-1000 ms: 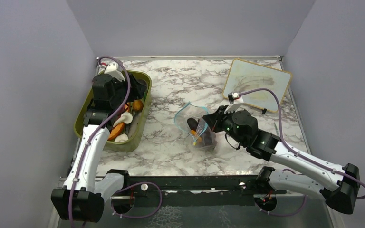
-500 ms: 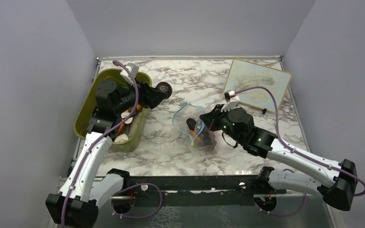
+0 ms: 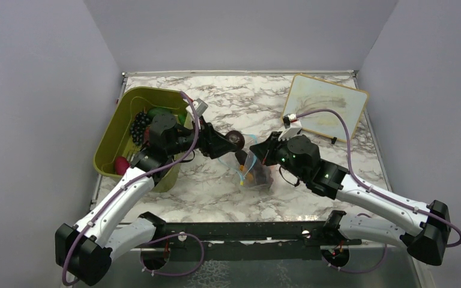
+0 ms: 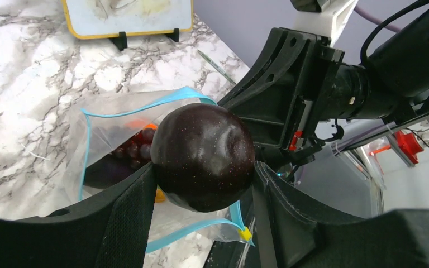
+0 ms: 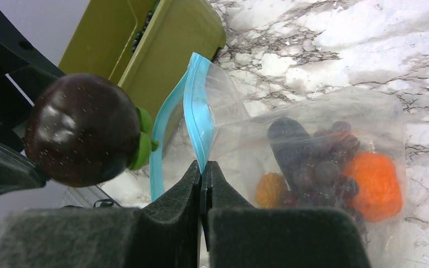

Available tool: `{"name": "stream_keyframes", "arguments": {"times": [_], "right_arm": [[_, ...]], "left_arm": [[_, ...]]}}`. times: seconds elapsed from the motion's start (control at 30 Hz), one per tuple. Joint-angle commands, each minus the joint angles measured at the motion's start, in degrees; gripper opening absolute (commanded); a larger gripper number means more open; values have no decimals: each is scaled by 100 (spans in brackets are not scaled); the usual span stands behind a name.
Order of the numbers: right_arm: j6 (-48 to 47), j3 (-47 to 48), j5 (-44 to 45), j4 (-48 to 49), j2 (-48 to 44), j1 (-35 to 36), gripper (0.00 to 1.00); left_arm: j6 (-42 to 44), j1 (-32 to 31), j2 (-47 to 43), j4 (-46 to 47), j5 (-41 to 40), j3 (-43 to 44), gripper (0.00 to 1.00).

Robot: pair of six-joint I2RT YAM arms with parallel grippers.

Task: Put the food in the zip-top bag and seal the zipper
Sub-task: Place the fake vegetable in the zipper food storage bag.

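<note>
the left gripper (image 3: 227, 143) is reached out from the olive-green tub (image 3: 109, 139) toward the middle of the marble table (image 3: 234, 99). its two fingers are spread wide and clamped on either side of a round, dark purple toy fruit (image 4: 202, 155). the fruit is glossy and finely speckled, and in the right wrist view a small green bit on its side looks like a leafy cap, though it is partly hidden.

the fruit is in the air at the open mouth of the zip-top bag (image 3: 255, 174), not yet inside. in the left wrist view it sits right in front of the opening.

the right gripper (image 5: 203, 174) is closed tight, its fingers pinching one lip of the bag at the zipper (image 5: 196, 106) and lifting that edge. the other lip curves away, so the mouth gapes toward the left arm.

the rest of the bag lies on the table and already holds food: a dark grape cluster (image 5: 319, 167), a dark oblong piece (image 5: 286, 135), a large orange piece (image 5: 375, 184) and a smaller orange one (image 5: 270, 190).

a grape bunch (image 3: 139, 126) and a dark red piece (image 3: 121, 165) lie in the tub. a yellow-edged board (image 3: 324, 107) sits at the far right corner, well apart from the bag.
</note>
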Motion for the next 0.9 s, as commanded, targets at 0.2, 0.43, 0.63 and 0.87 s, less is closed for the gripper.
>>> {"name": "stream_keyframes", "arguments": {"times": [0.2, 0.43, 0.63, 0.87], "right_arm": [[277, -1, -24, 213, -169, 10, 1], [235, 27, -78, 236, -216, 5, 1], [225, -30, -77, 276, -287, 7, 1], [162, 5, -66, 251, -269, 10, 1]], "left_arm": [[281, -671, 500, 348, -600, -139, 37], [601, -975, 847, -31, -1039, 56, 37], [915, -1052, 1125, -603, -1298, 274, 38], [945, -1116, 1083, -665, -1290, 352, 62]]}}
